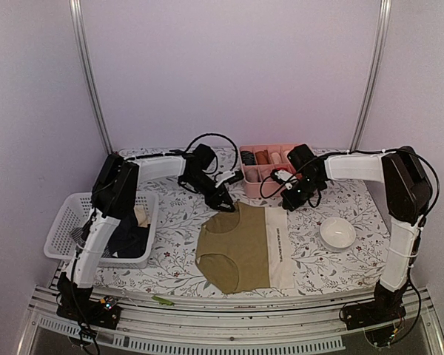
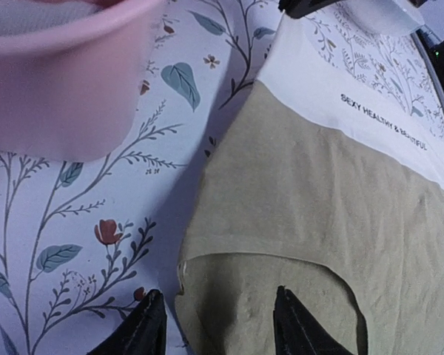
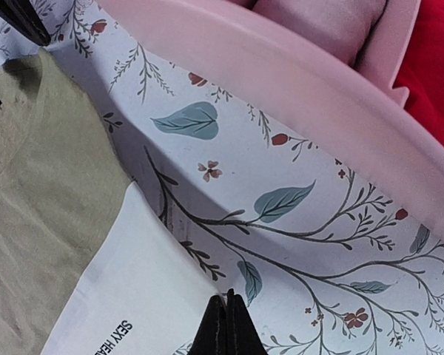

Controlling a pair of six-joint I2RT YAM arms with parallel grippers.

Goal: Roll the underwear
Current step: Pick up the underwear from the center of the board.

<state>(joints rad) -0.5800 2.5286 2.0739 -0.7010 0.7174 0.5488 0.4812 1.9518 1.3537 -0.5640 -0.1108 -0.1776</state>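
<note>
1. Olive-tan underwear (image 1: 237, 248) lies flat and unrolled at mid-table. Dark garments (image 1: 129, 240) wait in the white mesh basket (image 1: 63, 229).
2. Left gripper (image 2: 218, 329) straddles the underwear's far edge, jaws parted, gripping nothing.
3. Right gripper (image 3: 226, 329) holds the white waistband's far corner, pinched closed.
4. Pink divided tray (image 1: 253, 174) beyond appears to hold rolled pieces (image 1: 260, 157). I judge that rolling of this garment has not begun.

The olive-tan underwear (image 1: 237, 248) (image 2: 318, 207) (image 3: 29, 185) lies spread flat and unrolled on the floral table (image 1: 318, 259), near the middle. Its broad white waistband (image 1: 281, 248) (image 2: 370, 96), printed with small black lettering, faces right, and the two curved leg openings lie at the far and near edges, toward the left. The cloth is lightly creased. A dark garment (image 1: 129, 240) and a cream piece (image 1: 140, 214) lie bunched in the white basket (image 1: 59, 229) at the left. Small rolls (image 1: 254, 157), one dark and one reddish, sit in the pink tray (image 1: 251, 176) at the back.
</note>
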